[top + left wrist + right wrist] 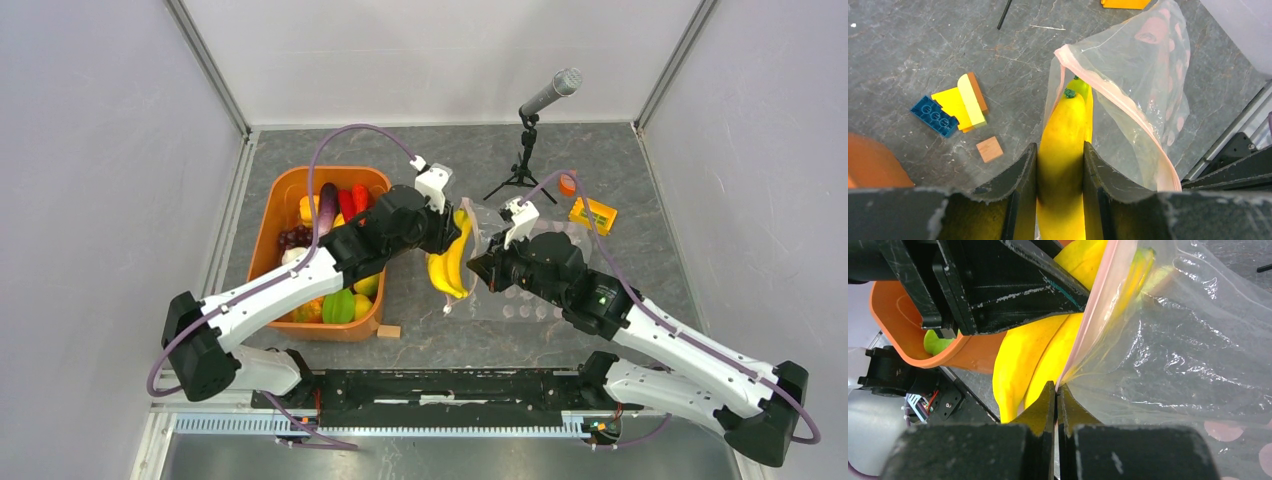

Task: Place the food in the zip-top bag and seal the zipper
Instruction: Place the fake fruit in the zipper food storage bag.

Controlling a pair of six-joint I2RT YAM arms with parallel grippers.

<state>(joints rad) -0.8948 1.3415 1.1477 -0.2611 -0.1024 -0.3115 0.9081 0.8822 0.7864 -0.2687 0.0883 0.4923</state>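
My left gripper (1060, 146) is shut on a yellow toy banana bunch (1063, 125), part of the food. The bunch's green-tipped end pokes into the open mouth of the clear zip-top bag (1148, 75). The pink zipper (1113, 95) runs along that mouth edge. My right gripper (1056, 386) is shut on the zipper (1093, 305) partway along the mouth's edge, holding it up beside the banana bunch (1023, 365). From above, the banana bunch (448, 265) hangs between the left gripper (455, 225) and the right gripper (478, 268). The bag (520, 305) lies to their right.
An orange tub (300, 180) at the left holds more toy food (338, 305). A small wooden block (389, 331) lies by its near corner. Behind the bag stand a microphone tripod (522, 170), a small round orange piece and a yellow block. Blue and yellow building blocks (934, 116) lie on the table.
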